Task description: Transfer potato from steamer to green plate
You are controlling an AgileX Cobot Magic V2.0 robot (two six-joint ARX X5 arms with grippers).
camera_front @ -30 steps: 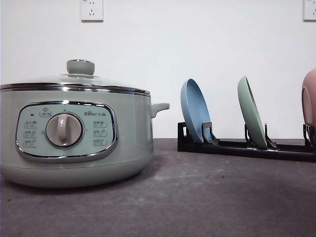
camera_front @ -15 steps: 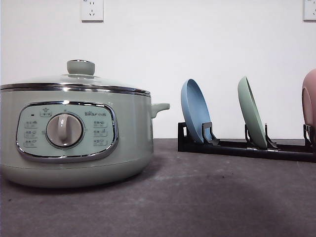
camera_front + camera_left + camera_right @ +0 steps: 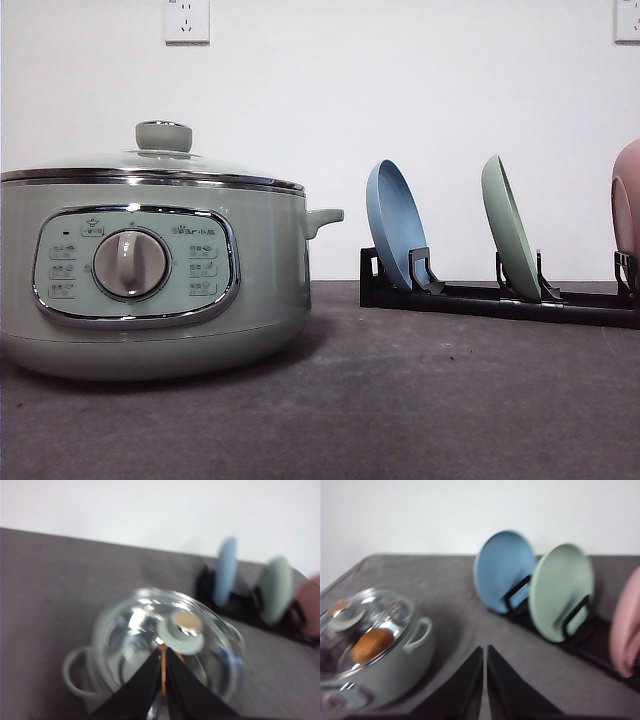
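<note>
The pale green steamer stands at the left of the table with its glass lid on. Through the lid I see the orange-brown potato lying inside. The green plate stands on edge in a black rack, between a blue and a pink plate, and appears again in the right wrist view. My left gripper is well away from the lid and its green knob, fingers together and holding nothing. My right gripper hangs shut and empty over bare table between steamer and rack.
A black dish rack at the back right holds a blue plate and, at the right edge, a pink plate. The steamer's side handle points toward the rack. A white wall backs the grey table.
</note>
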